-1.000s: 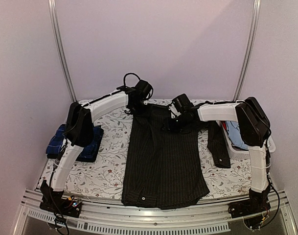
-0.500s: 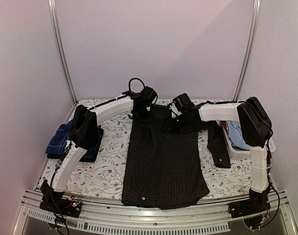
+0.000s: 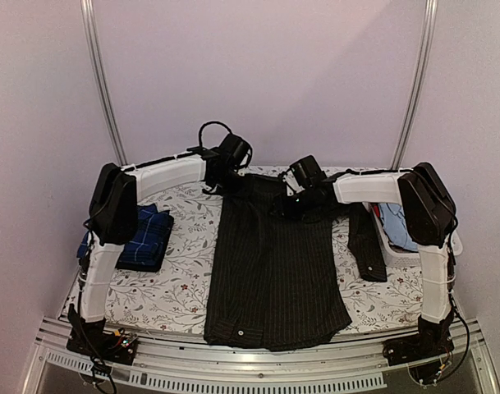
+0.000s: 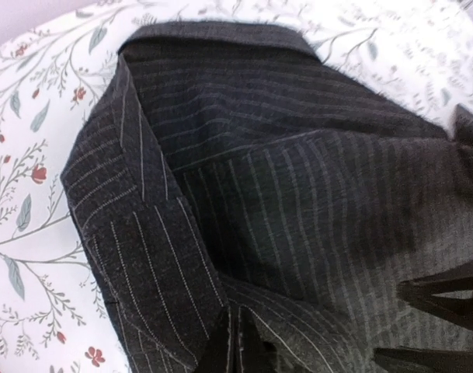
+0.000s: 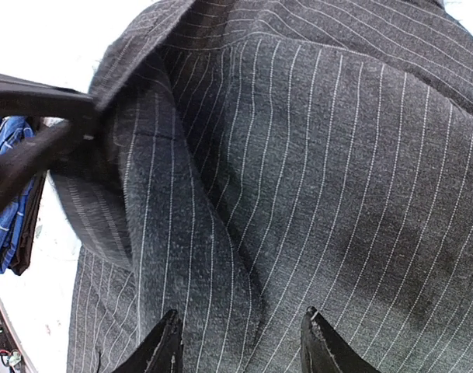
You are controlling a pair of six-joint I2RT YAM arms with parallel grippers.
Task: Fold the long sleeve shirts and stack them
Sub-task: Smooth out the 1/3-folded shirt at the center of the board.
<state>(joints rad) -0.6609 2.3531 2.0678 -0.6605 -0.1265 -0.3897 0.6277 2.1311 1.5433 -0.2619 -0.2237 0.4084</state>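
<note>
Looking down from the top, the black striped shirt (image 3: 274, 263) lies flat in the middle of the bench (image 3: 176, 287). One sleeve (image 3: 366, 242) lies out to the right. The folded blue checked shirt (image 3: 147, 236) sits at the left side. Up close, my left fingers (image 4: 236, 353) pinch a fold near the collar (image 4: 213, 35). My right fingers (image 5: 162, 346) are half open, with black cloth between them.
</note>
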